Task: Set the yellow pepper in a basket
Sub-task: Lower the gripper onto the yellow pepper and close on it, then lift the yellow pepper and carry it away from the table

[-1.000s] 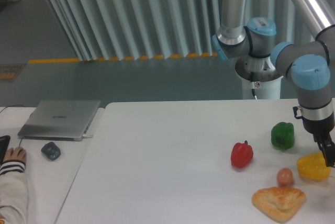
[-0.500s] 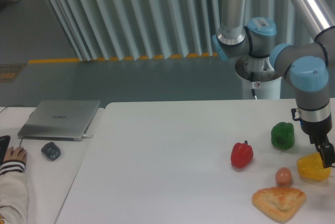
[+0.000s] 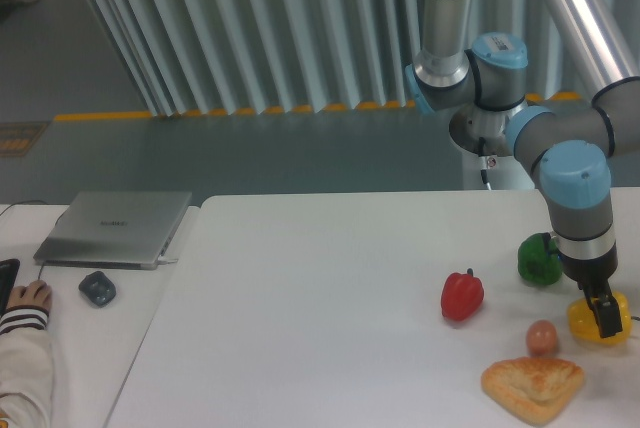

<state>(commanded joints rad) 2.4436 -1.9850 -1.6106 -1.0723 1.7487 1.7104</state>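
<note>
Right now the yellow pepper (image 3: 590,320) sits on the white bench (image 3: 330,298) near its right edge, with the gripper (image 3: 605,316) over it; whether the jaws are closed on it cannot be told. Green pepper (image 3: 538,259) just behind; small brown egg (image 3: 542,336) and pastry (image 3: 533,385) front-left; red pepper (image 3: 462,294) further left.

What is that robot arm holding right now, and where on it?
It cannot be told. The tool is over the yellow pepper, but whether it has a firm hold is not visible.
</note>
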